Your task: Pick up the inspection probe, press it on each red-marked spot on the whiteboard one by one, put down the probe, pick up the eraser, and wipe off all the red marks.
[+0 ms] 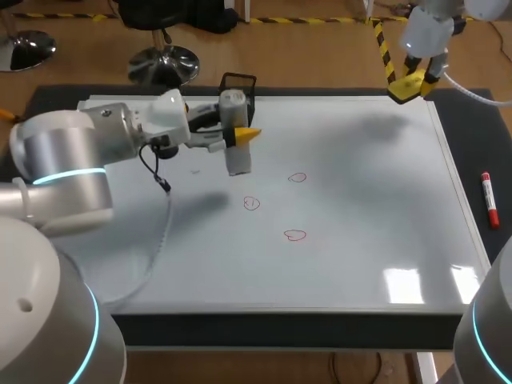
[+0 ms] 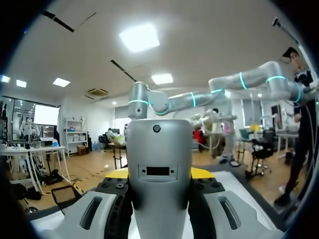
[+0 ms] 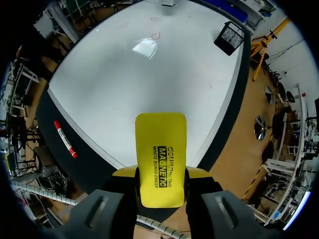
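Note:
My left gripper [image 1: 239, 136] is shut on the grey inspection probe [image 1: 238, 162], holding it roughly upright over the whiteboard [image 1: 360, 208] at its far left-middle. In the left wrist view the probe [image 2: 159, 149] fills the gap between the fingers of the gripper [image 2: 159, 174]. Three red marks [image 1: 298, 178] [image 1: 252, 203] [image 1: 295, 235] lie right of and nearer than the probe's lower end. My right gripper [image 1: 416, 80] hangs above the board's far right corner, shut on the yellow eraser [image 1: 400, 90]. The right wrist view shows the eraser [image 3: 161, 159] clamped in that gripper [image 3: 160, 172] high over the board [image 3: 124, 74].
A black mesh holder [image 1: 238, 84] stands at the board's far edge just behind the probe; it also shows in the right wrist view [image 3: 230, 37]. A red marker [image 1: 490, 198] lies on the dark mat right of the board, seen too as the marker [image 3: 66, 138].

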### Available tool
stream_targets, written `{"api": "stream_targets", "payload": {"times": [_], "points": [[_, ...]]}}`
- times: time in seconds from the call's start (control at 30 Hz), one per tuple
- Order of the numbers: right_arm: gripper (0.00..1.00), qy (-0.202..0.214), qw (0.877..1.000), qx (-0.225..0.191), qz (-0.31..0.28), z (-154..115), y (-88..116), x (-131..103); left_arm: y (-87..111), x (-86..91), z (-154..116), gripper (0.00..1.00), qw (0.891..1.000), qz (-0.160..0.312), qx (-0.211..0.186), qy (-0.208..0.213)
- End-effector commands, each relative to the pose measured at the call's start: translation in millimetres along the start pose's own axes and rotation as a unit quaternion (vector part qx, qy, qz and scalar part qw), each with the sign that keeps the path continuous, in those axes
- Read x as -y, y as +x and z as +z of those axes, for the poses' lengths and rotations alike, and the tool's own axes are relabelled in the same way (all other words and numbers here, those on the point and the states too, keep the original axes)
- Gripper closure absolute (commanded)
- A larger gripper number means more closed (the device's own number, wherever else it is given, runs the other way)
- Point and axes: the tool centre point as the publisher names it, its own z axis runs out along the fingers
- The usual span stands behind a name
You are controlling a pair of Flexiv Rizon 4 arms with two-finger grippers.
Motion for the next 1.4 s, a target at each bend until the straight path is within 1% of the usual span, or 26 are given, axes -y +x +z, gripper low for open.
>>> {"api": "stream_targets", "payload": {"times": [0.03,0.13,0.43,0.63,0.87,1.13,1.4], "points": [[1.00,0.001,1.000,-0.003,-0.001,-1.1,-1.0,0.6,0.7,-14.4,3.3,1.00,1.000,-0.005,-0.014,0.006],[1.00,0.001,1.000,-0.003,-0.001,-1.1,-1.0,0.6,4.0,-20.7,6.6,1.00,1.000,-0.009,-0.027,0.006],[1.00,0.001,1.000,-0.003,-0.001,-1.1,-1.0,0.6,9.6,-39.6,19.3,1.00,0.999,-0.027,-0.047,-0.003],[1.00,0.001,1.000,-0.003,-0.001,-1.1,-1.0,0.6,14.6,-42.7,21.5,1.00,0.998,-0.034,-0.050,-0.003],[1.00,0.001,1.000,-0.003,-0.001,-1.1,-1.0,0.6,19.6,-51.9,18.4,1.00,0.998,-0.045,-0.046,-0.002],[1.00,0.001,1.000,-0.003,-0.001,-1.1,-1.0,0.6,29.8,-58.9,18.8,1.00,0.997,-0.053,-0.048,-0.006],[1.00,0.001,1.000,-0.003,-0.001,-1.1,-1.0,0.6,29.5,-63.3,14.8,1.00,0.998,-0.051,-0.046,0.004]]}}
